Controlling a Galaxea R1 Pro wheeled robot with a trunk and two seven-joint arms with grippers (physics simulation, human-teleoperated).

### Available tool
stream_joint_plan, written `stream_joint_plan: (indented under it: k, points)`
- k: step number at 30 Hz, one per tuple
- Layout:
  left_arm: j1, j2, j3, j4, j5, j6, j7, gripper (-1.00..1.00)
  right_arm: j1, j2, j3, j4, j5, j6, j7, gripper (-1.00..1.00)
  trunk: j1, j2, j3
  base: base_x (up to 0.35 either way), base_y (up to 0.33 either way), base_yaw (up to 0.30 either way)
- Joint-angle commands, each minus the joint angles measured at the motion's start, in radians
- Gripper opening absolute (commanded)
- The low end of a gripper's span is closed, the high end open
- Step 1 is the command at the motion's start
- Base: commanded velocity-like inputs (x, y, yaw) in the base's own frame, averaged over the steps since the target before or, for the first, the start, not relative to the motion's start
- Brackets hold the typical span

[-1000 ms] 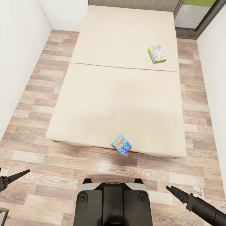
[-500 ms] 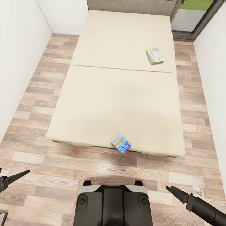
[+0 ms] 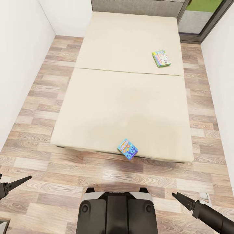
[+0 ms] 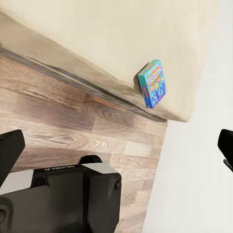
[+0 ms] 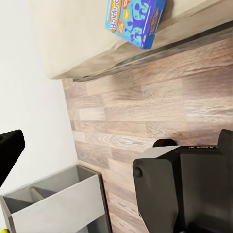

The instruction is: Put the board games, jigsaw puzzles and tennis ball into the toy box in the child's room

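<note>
Cream bed (image 3: 123, 97) carries two board games: a blue box (image 3: 127, 149) overhanging its near edge and a green-white one (image 3: 161, 58) far back. Both grippers, left (image 3: 19, 181) and right (image 3: 180, 198), hang apart and empty. A careless nudge could tip the blue box onto the floor.

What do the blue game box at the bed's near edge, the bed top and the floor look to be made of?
Blue game box: likely printed cardboard, going by its crisp edges and bright, slightly glossy lid. Bed: matte cream fabric with one seam and soft rounded edges. Floor: wood-look planks with visible grain and a faint sheen; real wood or laminate, can't tell.
</note>
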Motion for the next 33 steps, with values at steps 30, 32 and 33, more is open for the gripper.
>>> stream_joint_plan:
  k: [30,32,33]
  points:
    - [0.0,-0.002,-0.01,-0.002,0.0,0.01,-0.005,1.0,-0.252,0.069,0.139,0.433,-0.068,-0.041,-0.179,1.0,0.001,-0.001,-0.001,0.0,0.005,0.0]
    - [0.0,-0.002,-0.01,-0.002,0.0,0.01,-0.005,1.0,-0.264,0.07,0.14,0.457,-0.069,-0.054,-0.18,1.0,0.001,-0.001,-0.001,0.0,0.0,0.0]
    - [0.0,-0.001,-0.01,-0.002,0.0,0.01,-0.005,1.0,-0.276,0.071,0.141,0.48,-0.07,-0.068,-0.181,1.0,0.001,-0.001,-0.001,0.0,0.0,0.0]
